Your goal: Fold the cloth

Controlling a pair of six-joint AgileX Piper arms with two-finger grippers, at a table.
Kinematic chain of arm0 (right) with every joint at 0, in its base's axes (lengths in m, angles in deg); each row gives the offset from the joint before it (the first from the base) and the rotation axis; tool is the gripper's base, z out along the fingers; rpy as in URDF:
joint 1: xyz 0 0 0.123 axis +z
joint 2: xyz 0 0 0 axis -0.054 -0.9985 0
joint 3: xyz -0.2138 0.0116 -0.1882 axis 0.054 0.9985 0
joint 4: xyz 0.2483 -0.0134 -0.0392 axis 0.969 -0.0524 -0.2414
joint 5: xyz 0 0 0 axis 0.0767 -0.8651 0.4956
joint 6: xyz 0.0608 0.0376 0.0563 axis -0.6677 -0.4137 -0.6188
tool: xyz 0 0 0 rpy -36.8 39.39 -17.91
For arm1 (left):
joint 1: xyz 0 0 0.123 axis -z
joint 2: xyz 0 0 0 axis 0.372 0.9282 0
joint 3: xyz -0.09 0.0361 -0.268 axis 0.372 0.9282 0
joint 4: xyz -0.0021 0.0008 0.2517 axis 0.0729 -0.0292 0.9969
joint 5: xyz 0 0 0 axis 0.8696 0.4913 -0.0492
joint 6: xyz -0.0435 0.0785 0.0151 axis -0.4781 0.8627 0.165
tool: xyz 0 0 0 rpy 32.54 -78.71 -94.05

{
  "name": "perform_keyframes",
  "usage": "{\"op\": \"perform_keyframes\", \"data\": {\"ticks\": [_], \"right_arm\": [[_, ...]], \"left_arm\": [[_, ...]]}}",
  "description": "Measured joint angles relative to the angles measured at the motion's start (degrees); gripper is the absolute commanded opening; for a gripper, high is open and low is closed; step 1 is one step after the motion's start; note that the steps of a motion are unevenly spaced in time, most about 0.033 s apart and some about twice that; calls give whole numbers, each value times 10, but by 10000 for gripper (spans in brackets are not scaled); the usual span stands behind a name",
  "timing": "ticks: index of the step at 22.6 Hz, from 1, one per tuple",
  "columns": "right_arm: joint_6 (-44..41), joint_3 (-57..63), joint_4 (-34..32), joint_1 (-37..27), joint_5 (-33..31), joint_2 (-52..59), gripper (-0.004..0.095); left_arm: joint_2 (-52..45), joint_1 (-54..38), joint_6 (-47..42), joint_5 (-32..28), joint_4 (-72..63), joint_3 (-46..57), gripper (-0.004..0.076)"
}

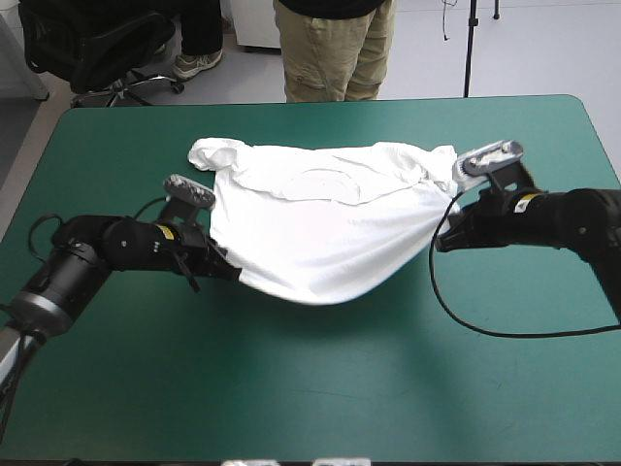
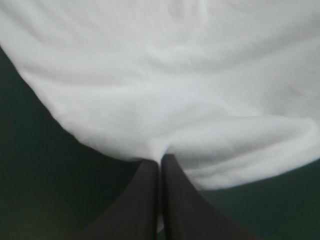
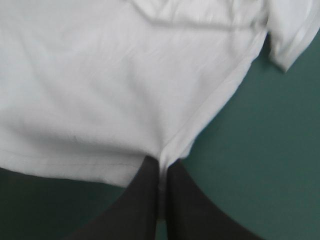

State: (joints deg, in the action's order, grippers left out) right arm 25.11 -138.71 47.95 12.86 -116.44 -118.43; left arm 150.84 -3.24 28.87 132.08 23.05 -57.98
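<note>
T-shirt [image 1: 320, 223]: white, spread across centre of teal-green cover [image 1: 320, 388]. Collar and sleeves lie toward the far edge. Near hem runs in a sagging curve from one arm to the other.

L gripper [image 1: 231, 272]: fingers clenched on the near-left hem corner, approx. at the tips; cloth bunches just ahead of them (L wrist view).

R gripper [image 1: 439, 238]: fingers clenched on the near-right corner, where side seam meets stitched hem (R wrist view). One sleeve lies farther ahead, off to the side
</note>
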Motion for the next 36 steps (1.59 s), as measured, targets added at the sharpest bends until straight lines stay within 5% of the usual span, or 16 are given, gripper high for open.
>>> {"op": "perform_keyframes", "data": {"ticks": [9, 15, 25, 32, 36], "right_arm": [[39, -295, 0, 0, -8, 6, -17], [50, -495, -43, 0, 3, 13, -18], [49, -521, -72, 0, 64, -107, -18], [47, -515, -74, 0, 254, -217, -18], [47, -515, -64, 0, 343, -227, -18]], "left_arm": [[-16, 0, 0, 4, 96, -325, -18], [-16, 0, 15, -74, 104, -572, -18], [147, 0, 13, -256, 209, -590, -18], [244, -14, 12, -474, 237, -586, -18], [251, -42, 11, -548, 194, -588, -18]]}}
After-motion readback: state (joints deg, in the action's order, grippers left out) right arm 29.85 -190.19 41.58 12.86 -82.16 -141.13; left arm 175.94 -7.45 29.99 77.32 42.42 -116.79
